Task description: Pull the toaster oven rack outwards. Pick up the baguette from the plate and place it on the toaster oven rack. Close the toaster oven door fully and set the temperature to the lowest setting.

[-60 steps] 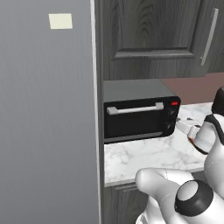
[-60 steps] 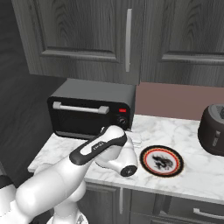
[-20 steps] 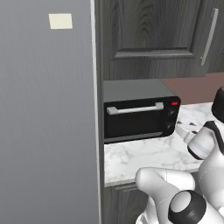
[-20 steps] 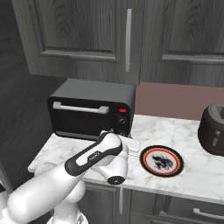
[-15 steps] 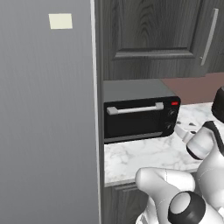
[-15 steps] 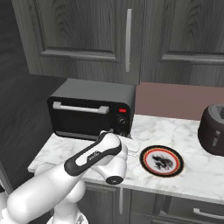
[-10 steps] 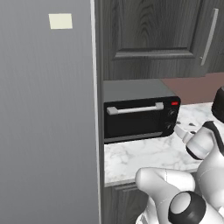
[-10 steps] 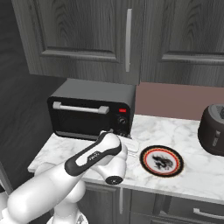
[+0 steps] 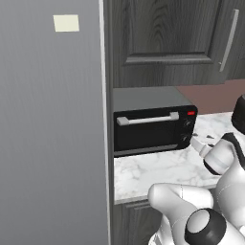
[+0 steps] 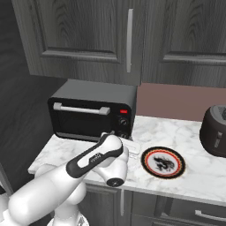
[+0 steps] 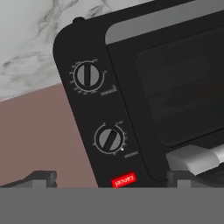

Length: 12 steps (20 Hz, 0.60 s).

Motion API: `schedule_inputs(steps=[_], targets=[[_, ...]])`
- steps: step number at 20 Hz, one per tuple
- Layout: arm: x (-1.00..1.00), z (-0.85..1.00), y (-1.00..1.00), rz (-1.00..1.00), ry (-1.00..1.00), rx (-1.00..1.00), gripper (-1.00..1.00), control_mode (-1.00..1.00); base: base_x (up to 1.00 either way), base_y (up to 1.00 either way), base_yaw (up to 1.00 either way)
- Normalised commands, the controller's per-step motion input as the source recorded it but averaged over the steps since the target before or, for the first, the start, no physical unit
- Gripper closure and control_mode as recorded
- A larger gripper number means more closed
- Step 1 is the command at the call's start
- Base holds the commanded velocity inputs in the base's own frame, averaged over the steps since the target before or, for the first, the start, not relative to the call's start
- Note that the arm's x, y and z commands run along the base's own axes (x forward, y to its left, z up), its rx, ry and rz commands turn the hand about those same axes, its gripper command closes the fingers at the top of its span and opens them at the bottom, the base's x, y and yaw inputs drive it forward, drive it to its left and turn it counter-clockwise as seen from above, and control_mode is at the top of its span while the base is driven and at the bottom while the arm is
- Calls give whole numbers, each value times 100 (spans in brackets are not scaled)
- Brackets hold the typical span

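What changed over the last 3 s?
The arm's wrist dropped lower and drew back along the counter front early on, then barely moved. The gripper stayed open, holding nothing, facing the toaster oven knobs. The toaster oven door stayed shut; the plate didn't move.

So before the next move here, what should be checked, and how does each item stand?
1. Toaster oven door fully closed: ok, it sits flush with the front.
2. Baguette off the plate: ok, the plate carries no bread.
3. Baguette on the rack: cannot tell, the dark glass hides the inside.
4. Gripper open: ok, fingertips spread wide.
5. Gripper lined up on a knob: ok, the knob by the red light lies ahead between the fingertips, untouched.
6. That knob, not the other knob, sets temperature: cannot tell, labels too small.
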Motion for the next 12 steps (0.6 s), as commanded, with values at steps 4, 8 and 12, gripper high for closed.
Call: schedule_inputs(steps=[4, 8, 12], targets=[[0, -13, 0, 0, 0, 0, -100, -100, 0, 0, 0], [0, -9, 0, 0, 0, 0, -100, -100, 0, 0, 0], [0, -9, 0, 0, 0, 0, -100, -100, 0, 0, 0]])
